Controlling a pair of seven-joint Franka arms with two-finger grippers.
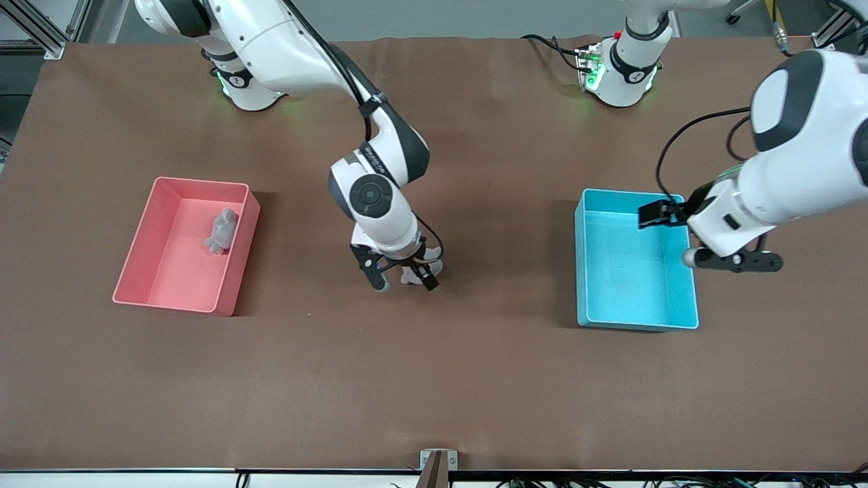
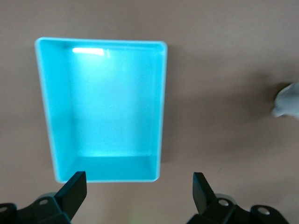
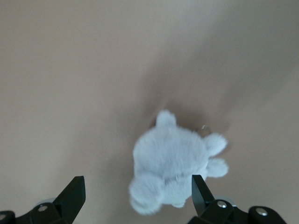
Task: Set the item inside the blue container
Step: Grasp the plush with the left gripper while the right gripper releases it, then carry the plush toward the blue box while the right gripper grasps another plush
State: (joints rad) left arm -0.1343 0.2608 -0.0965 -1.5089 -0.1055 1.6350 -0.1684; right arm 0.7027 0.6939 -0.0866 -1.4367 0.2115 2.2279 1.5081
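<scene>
Brown cloth covers the table [image 1: 434, 379]. Toward the right arm's end sits a pink bin [image 1: 135, 268] with a small grey toy [image 1: 222, 230] inside. Near the middle, the right pincer [image 1: 403, 281] is low over a white fluffy toy [image 3: 175, 163], fingers wide and not holding it. Toward the left arm's end, the blue container [image 1: 582, 271] sits with nothing in it, and the left pincer [image 1: 668, 213] hangs over it, open wide.

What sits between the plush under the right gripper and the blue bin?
Nothing: in the front view only bare brown table lies between the plush and the blue bin. The left wrist view shows the same bare stretch.
</scene>
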